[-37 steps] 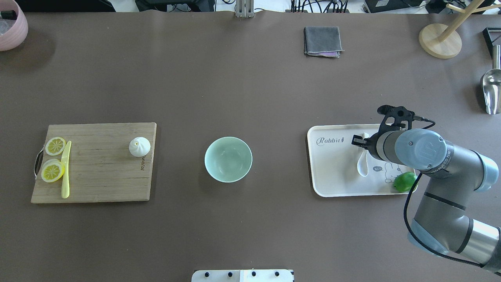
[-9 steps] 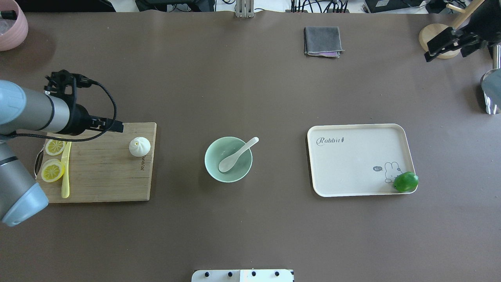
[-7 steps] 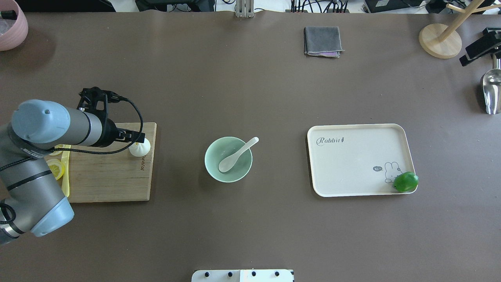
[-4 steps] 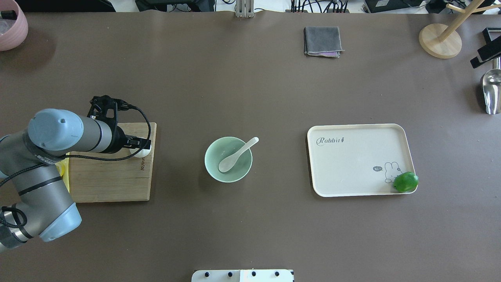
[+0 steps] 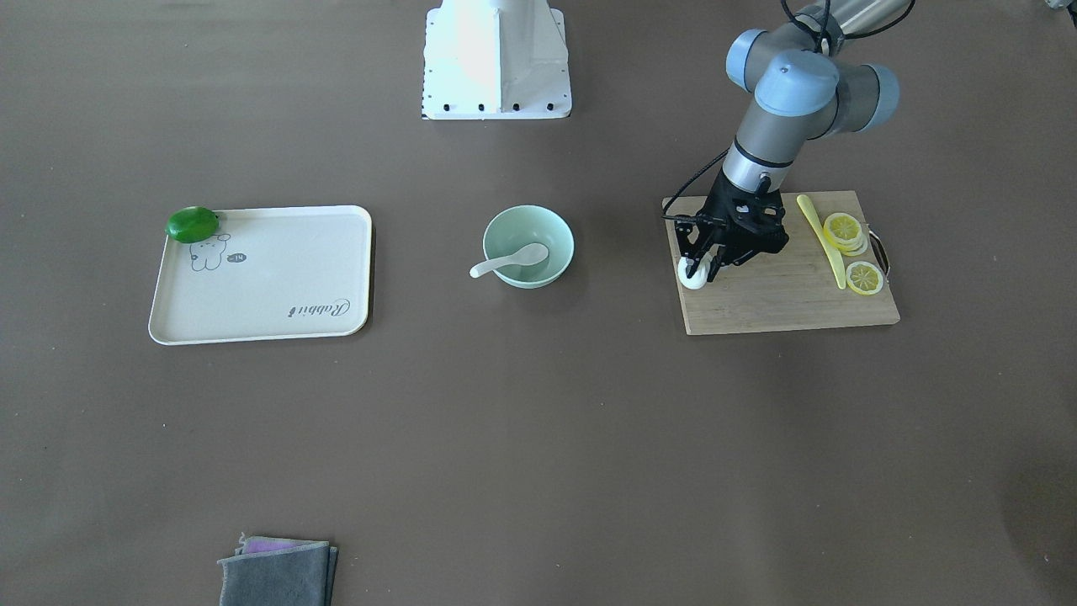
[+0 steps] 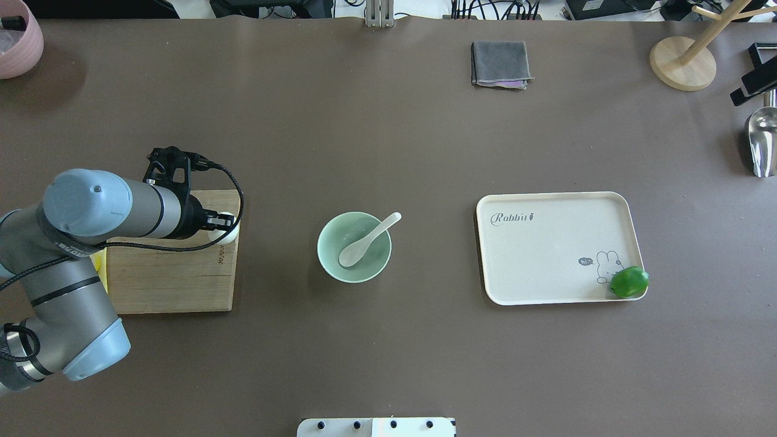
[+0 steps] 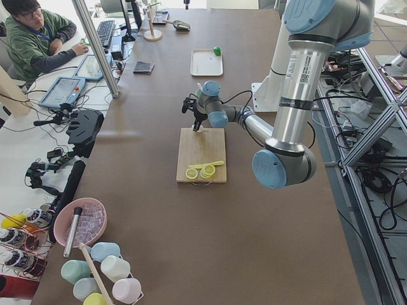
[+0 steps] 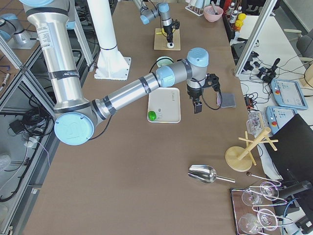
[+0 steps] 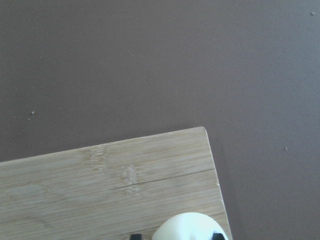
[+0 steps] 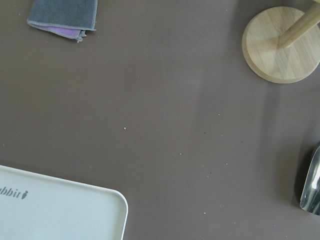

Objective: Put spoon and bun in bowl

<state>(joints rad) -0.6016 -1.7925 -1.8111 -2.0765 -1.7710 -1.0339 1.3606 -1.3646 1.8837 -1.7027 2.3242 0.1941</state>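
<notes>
"Rabbit", apparently, on tray [image 6: 546, 267].

Overhead looking forward-down, front view opposite, both showing bowl [image 6: 367, 267], side views lengthwise, wrist views close-up.

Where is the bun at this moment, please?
In the overhead view, the bun sits at the cutting board's right edge, left of the bowl, under the left gripper.

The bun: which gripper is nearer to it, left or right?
Left. The left gripper is right at the bun, straddling it; the right gripper is far away, past the tray.
</notes>
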